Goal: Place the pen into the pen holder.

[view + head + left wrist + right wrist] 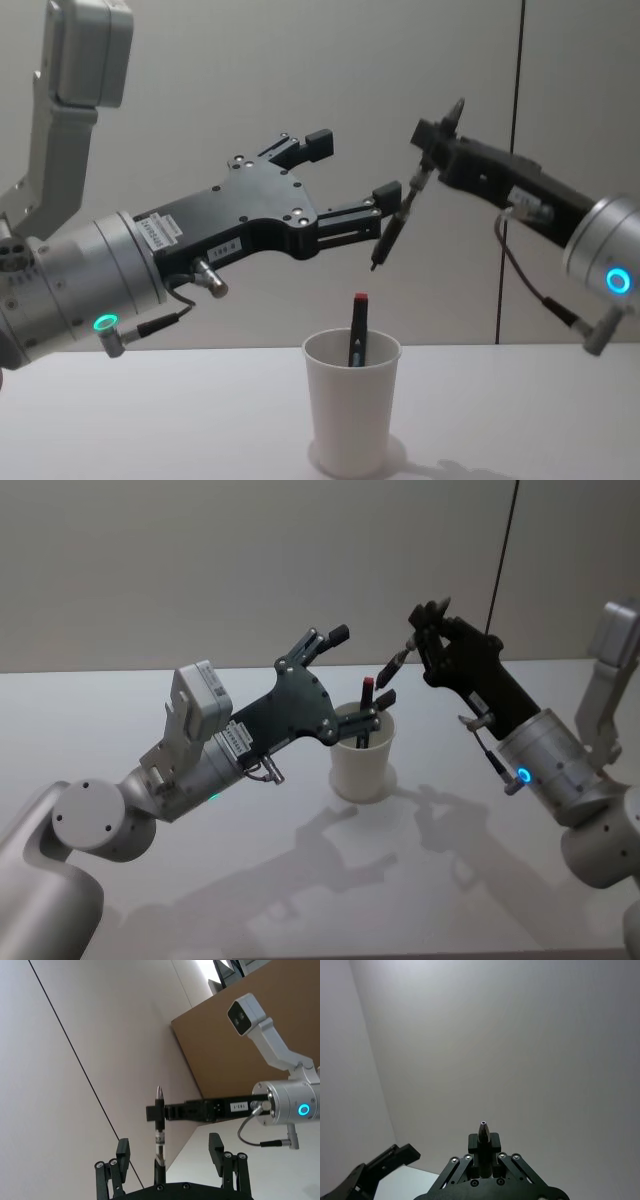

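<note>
A white paper cup, the pen holder (362,760) (350,425), stands upright mid-table with a red-capped pen (367,688) (358,325) inside it. My right gripper (420,635) (432,140) (483,1144) is shut on a dark pen (395,665) (395,225) (159,1132) (483,1130), held near its upper end and slanting down above the cup. My left gripper (362,665) (354,164) (169,1149) hovers open over the cup. In the left wrist view the pen's lower part stands between its spread fingers (122,1151), touching neither.
The white table (200,880) (150,420) spreads around the cup. A pale wall with a thin black vertical line (522,120) stands behind. A brown board (240,1045) shows in the left wrist view.
</note>
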Available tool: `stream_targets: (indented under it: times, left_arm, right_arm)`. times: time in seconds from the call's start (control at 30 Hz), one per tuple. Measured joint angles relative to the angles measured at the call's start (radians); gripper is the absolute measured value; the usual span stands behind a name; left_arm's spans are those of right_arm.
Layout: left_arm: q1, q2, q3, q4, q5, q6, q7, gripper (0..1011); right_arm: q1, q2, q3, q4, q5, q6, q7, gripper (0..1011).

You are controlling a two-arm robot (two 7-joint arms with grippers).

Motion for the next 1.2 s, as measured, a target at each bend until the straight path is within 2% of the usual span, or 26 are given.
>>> stream_targets:
  times: [0.7,1.13,1.2]
  left_arm:
    - [0.0,0.0,0.0,0.0,0.0,0.0,0.0,1000]
    - [0.0,0.0,0.0,0.0,0.0,0.0,0.0,1000]
    - [0.0,0.0,0.0,0.0,0.0,0.0,0.0,1000]
  right_arm:
    - [0.052,-0.028,-0.028,0.171,-0.131,-0.096,-0.038,108]
    - [0.069,-0.038,-0.037,0.221,-0.17,-0.12,-0.06,112]
    - [0.071,-0.039,-0.039,0.227,-0.174,-0.121,-0.061,167]
